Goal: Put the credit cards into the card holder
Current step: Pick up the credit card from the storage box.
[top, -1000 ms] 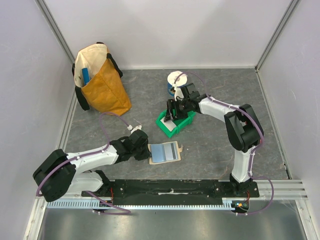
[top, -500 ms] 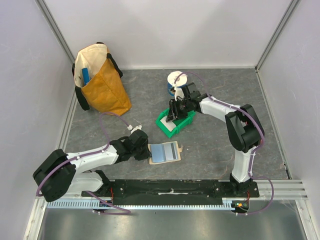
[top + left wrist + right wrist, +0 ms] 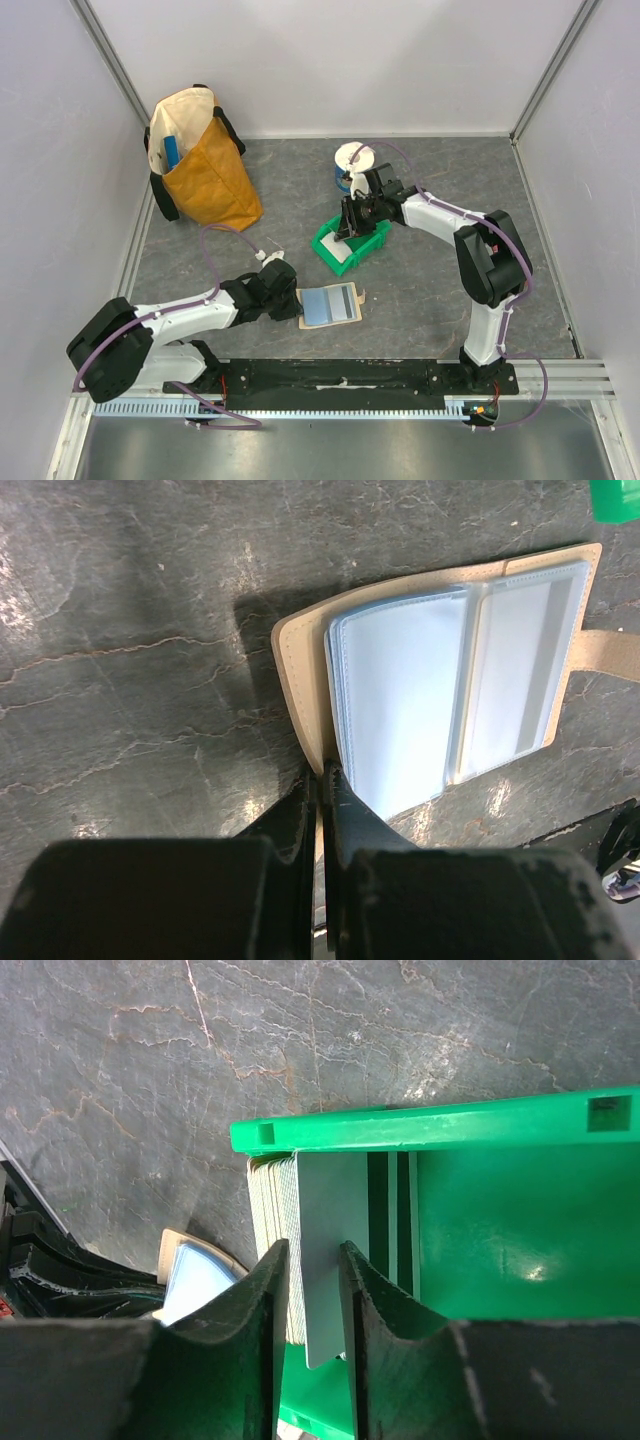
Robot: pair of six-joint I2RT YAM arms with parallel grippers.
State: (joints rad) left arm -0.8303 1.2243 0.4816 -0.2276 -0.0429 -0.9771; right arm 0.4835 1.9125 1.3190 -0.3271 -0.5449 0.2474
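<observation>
Right wrist: our right end effector [image 3: 312,1252] narrowly straddles one of the credit cards [image 3: 325,1210], grip unconfirmed; next we lift it toward the card holder [image 3: 190,1260].

a dark grey marbled tabletop [image 3: 290,170], evenly lit; plain pale walls [image 3: 330,60] rise behind it and on both sides.
</observation>
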